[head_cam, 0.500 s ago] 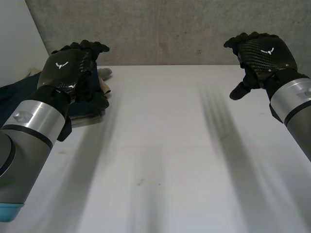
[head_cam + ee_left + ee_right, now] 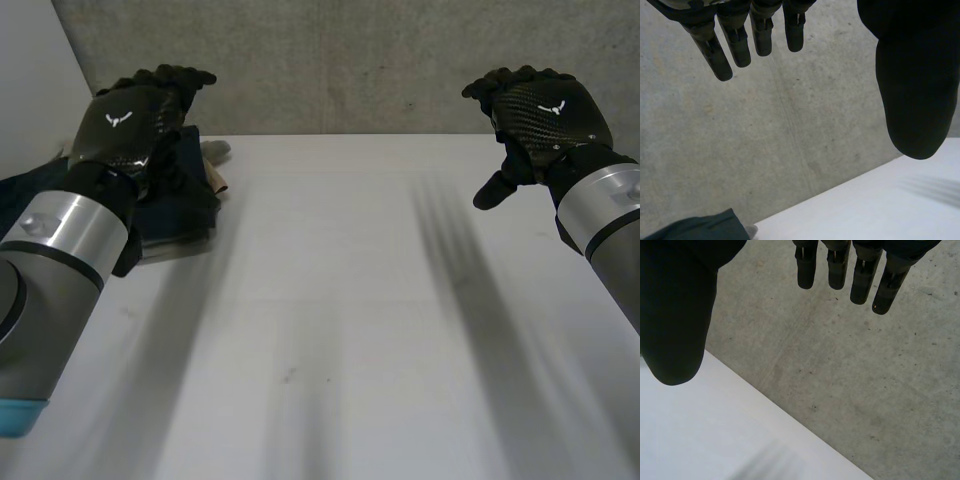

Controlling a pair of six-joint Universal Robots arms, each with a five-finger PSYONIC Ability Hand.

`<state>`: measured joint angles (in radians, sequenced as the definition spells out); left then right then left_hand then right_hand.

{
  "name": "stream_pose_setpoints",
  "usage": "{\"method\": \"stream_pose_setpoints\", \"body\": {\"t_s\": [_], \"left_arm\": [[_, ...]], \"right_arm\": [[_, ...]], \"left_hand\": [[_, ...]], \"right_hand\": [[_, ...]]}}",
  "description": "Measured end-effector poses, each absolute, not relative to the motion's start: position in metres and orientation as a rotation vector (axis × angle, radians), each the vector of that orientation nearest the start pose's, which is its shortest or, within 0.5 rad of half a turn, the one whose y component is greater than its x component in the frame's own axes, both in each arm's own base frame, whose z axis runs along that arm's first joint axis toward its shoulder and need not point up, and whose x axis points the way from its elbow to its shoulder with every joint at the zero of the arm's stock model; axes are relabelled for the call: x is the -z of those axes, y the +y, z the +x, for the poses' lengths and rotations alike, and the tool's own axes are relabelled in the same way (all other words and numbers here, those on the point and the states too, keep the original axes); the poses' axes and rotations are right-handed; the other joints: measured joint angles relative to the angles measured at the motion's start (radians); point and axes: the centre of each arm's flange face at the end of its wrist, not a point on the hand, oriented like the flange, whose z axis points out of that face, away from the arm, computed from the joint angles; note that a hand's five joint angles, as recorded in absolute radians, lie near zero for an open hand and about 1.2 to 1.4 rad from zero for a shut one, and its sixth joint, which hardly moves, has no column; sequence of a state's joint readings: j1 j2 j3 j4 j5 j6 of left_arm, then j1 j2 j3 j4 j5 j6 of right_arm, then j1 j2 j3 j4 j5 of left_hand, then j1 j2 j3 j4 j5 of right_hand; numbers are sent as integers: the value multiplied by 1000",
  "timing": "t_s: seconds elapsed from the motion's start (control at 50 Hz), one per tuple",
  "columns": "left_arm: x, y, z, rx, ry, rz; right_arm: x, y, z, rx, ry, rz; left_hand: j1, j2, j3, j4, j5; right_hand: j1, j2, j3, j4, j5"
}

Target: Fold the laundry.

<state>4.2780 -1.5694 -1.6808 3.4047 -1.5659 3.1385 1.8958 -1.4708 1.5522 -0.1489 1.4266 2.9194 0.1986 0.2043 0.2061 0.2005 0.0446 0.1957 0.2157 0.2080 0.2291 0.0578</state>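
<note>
Laundry point(image 2: 25, 200), a dark blue heap, sits at the desk's point(image 2: 330, 300) far left corner. From the head view the left hand point(image 2: 125, 125) is raised over it. The left wrist view adds what that angle hides: fingers point(image 2: 722, 55) straight, spread from the thumb, holding nothing, the heap's edge well clear of the fingertips. The right hand point(image 2: 545, 110) hangs above the far right corner, fingers point(image 2: 840, 265) likewise straight and empty, well apart from the laundry.

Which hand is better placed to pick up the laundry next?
Likely left. The left hand hovers open above the dark blue laundry at the table's far left; the right hand is open but across the table, away from it.
</note>
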Motion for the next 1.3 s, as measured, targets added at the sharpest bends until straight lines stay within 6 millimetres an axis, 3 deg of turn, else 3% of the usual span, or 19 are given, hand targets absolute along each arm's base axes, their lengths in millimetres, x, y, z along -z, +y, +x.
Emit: {"method": "stream_pose_setpoints", "body": {"t_s": [0.12, 0.24, 0.4, 0.52, 0.56, 0.6, 0.66, 0.74, 0.9, 0.96, 1.04, 1.06, 1.1, 1.14, 1.16, 1.18, 1.24, 1.26, 1.3], "left_arm": [[-302, -254, -251, 2590, 2087, 567], [-275, -310, -245, 2395, 1856, 738], [-193, -410, -209, 1975, 1618, 943], [-145, -447, -196, 1872, 1584, 1030], [-133, -454, -196, 1871, 1587, 1056], [-125, -458, -198, 1878, 1589, 1075], [-122, -458, -203, 1899, 1593, 1085], [-136, -451, -215, 1960, 1602, 1072], [-222, -392, -265, 2351, 1709, 934], [-256, -348, -296, 2549, 1786, 920], [-271, -296, -331, 2705, 1925, 978], [-271, -296, -331, 2705, 1925, 978], [-268, -261, -356, 2759, 2061, 1055], [-268, -261, -356, 2759, 2061, 1055], [-265, -253, -362, 2761, 2100, 1080], [-245, -230, -383, 2723, 2242, 1177], [-219, -209, -402, 2622, 2380, 1286], [-213, -204, -405, 2587, 2414, 1316], [-204, -197, -409, 2525, 2462, 1357]], "right_arm": [[-298, -271, 242, 2163, 1914, -698], [-298, -272, 241, 2164, 1917, -699], [-298, -272, 241, 2163, 1915, -704], [-297, -272, 241, 2159, 1916, -708], [-296, -272, 241, 2157, 1918, -710], [-296, -272, 241, 2156, 1919, -711], [-295, -272, 241, 2157, 1921, -712], [-295, -273, 240, 2160, 1925, -709], [-296, -277, 236, 2172, 1932, -696], [-297, -278, 235, 2176, 1931, -691], [-299, -279, 233, 2183, 1932, -684], [-299, -279, 233, 2183, 1932, -684], [-299, -281, 232, 2189, 1934, -677], [-299, -281, 232, 2189, 1934, -677], [-299, -281, 231, 2190, 1935, -676], [-300, -283, 229, 2196, 1937, -669], [-301, -285, 228, 2202, 1939, -664], [-301, -285, 227, 2204, 1940, -664], [-302, -286, 226, 2207, 1941, -663]], "left_hand": [[0, 0, 0, 0, 0], [0, 0, 0, 0, 0], [0, 0, 0, 0, 0], [30, 25, 26, 25, 19], [170, 135, 135, 142, 129], [536, 531, 505, 517, 488], [789, 902, 873, 900, 832], [850, 975, 954, 985, 899], [855, 987, 979, 996, 901], [855, 990, 987, 996, 901], [855, 994, 991, 996, 906], [855, 994, 991, 996, 906], [855, 994, 991, 996, 927], [855, 994, 991, 996, 927], [469, 594, 617, 618, 574], [469, 594, 617, 618, 574], [469, 594, 617, 618, 574], [-11, 17, 19, 19, 11], [-11, 0, 3, 0, -1]], "right_hand": [[0, 0, 0, 0, 0], [0, 0, 0, 0, 0], [0, 0, 0, 0, 0], [0, 0, 0, 0, 0], [0, 0, 0, 0, 0], [0, 0, 0, 0, 0], [0, 0, 0, 0, 0], [0, 0, 0, 0, 0], [0, 0, 0, 0, 0], [0, 0, 0, 0, 0], [0, 0, 0, 0, 0], [0, 0, 0, 0, 0], [0, 0, 0, 0, 0], [0, 0, 0, 0, 0], [0, 0, 0, 0, 0], [0, 0, 0, 0, 0], [0, 0, 0, 0, 0], [0, 0, 0, 0, 0], [0, 0, 0, 0, 0]]}}
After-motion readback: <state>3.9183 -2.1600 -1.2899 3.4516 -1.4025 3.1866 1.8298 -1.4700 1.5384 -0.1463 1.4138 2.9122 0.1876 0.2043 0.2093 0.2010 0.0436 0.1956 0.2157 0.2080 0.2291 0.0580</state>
